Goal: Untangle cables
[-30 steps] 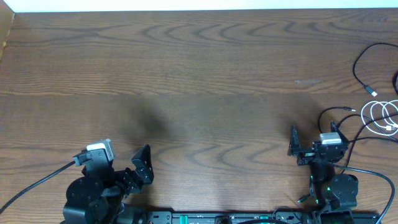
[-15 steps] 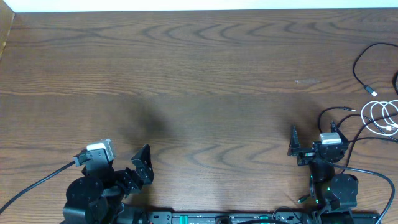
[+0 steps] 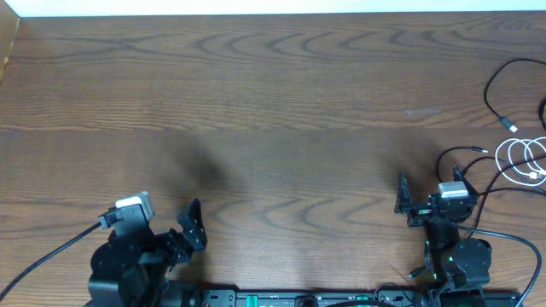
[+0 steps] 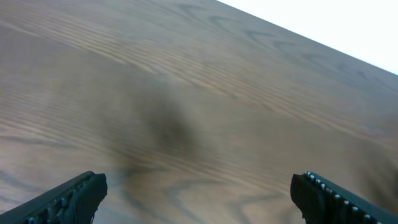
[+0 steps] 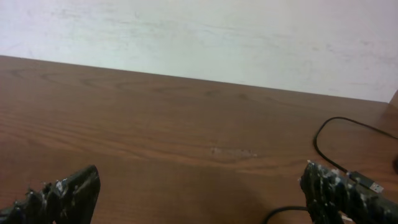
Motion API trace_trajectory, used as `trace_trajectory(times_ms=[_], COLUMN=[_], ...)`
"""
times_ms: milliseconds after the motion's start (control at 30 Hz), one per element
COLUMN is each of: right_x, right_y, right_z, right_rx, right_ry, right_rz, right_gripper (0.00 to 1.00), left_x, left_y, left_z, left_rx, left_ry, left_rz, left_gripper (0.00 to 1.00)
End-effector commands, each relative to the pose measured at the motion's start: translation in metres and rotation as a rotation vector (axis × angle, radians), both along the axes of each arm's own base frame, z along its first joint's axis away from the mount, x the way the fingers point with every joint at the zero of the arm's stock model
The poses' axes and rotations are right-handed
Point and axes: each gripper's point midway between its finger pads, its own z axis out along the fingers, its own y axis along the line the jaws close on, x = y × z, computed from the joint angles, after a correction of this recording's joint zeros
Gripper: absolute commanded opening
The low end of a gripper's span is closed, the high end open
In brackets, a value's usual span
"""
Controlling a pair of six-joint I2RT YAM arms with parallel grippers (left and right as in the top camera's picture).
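The cables lie at the table's right edge in the overhead view. The black cable [image 3: 492, 92] curves down to a small plug, and another black strand [image 3: 461, 151] loops near my right arm. The white cable [image 3: 522, 159] is coiled just below, running off the frame's edge. In the right wrist view the black cable [image 5: 324, 138] arcs at the right, ending in a plug [image 5: 371, 185]. My right gripper [image 3: 429, 186] [image 5: 202, 196] stands open left of the cables, holding nothing. My left gripper [image 3: 162, 225] [image 4: 199, 193] is open over bare wood at the bottom left, far from the cables.
The brown wooden table [image 3: 273, 102] fills the view, with a pale wall behind its far edge [image 5: 199, 31]. Both arm bases and their thick fixed wires [image 3: 43, 256] sit along the near edge. A wooden ledge [image 3: 7, 43] borders the far left corner.
My left gripper has barely moved. The right arm and the cables have not moved.
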Motion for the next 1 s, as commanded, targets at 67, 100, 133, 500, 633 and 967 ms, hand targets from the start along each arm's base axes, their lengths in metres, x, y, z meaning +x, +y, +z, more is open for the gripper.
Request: trace_trajectory(times_ms=[67,100,133,500,633,967], right_x=[-0.001,-0.001,-0.001,-0.001,-0.001,-0.001], right_y=[0.002,0.002,0.002,0.002,0.002,0.002], right_z=[0.0,0.0,0.0,0.0,0.0,0.0], right_rx=[-0.012,-0.012,-0.012,-0.012,-0.013,-0.012], right_ry=[-0.003,-0.003,-0.003,-0.002,-0.003,-0.002], right_rz=[0.013,0.013,0.013,0.013,0.013,0.013], right_gripper=[0.99,0.99,0.99,0.99,0.99,0.99], left_x=[0.01,0.012,0.014,0.056,0.069,0.083], left_y=[0.023,0.025,0.026,0.03,0.028,0.027], left_z=[-0.036,-0.042,-0.047,-0.071,-0.064,-0.04], left_rx=[0.043,0.041,0.039,0.031,0.062,0.249], left_ry=[-0.011,-0.024,-0.037,-0.284,-0.388,-0.623], left_rz=[0.116,0.124,0.131,0.147,0.119,0.065], left_gripper=[1.0,1.0,1.0,1.0,1.0,1.0])
